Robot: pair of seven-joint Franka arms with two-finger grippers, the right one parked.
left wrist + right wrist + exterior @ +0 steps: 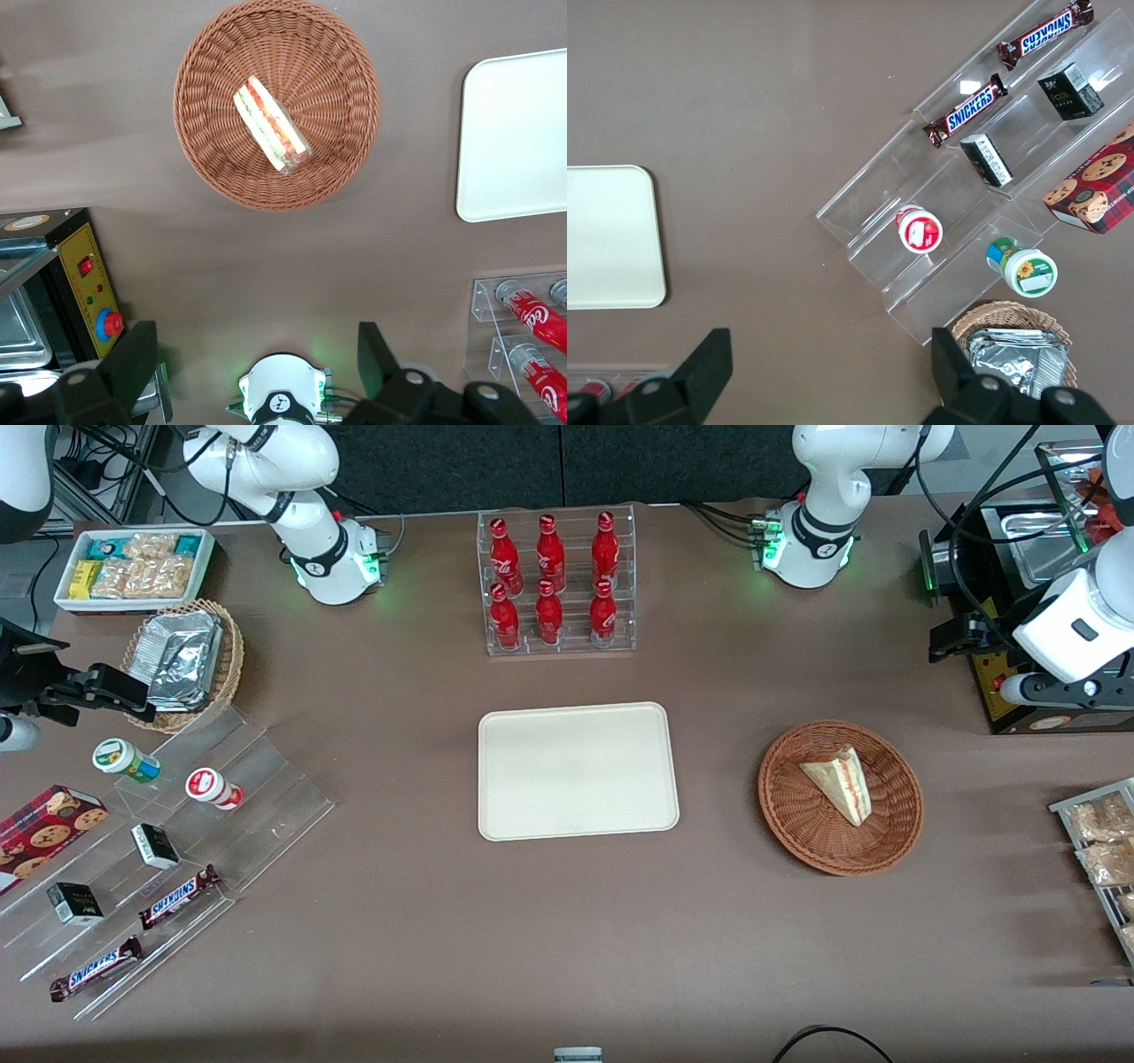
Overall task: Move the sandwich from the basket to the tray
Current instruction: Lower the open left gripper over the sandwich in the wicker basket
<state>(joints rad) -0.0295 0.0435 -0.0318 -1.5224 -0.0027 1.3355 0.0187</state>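
The sandwich [840,782] lies in the basket [797,824], resting on the weave a little off its middle, and the tray [578,771] sits bare on the counter [567,939] well apart from the basket, toward the parked arm's end. What the coming move turns on is that the pincer [257,359] hangs high above the counter, between the basket and the working arm's own base, so the wedge lies below it and off toward the front camera: it must travel out and down before any grasp. In the left wrist view the 2 fingers [137,354] stand wide apart with nothing between them, and the sandwich [270,124] runs on a slant to the line between them, its long axis neither along nor square to that line; my judgement is that the wrist needs a turn so the fingers can close across the thin bread faces. The red-orange and green filling shows along the long edge in that view, so the wedge appears to lie tilted on a face. In the front view the working arm is cut by the picture's edge but the pincer's dark fingers are seen there. In the wrist view the fingers' rear ends run off the picture, and the clear wrap is hard to make out.
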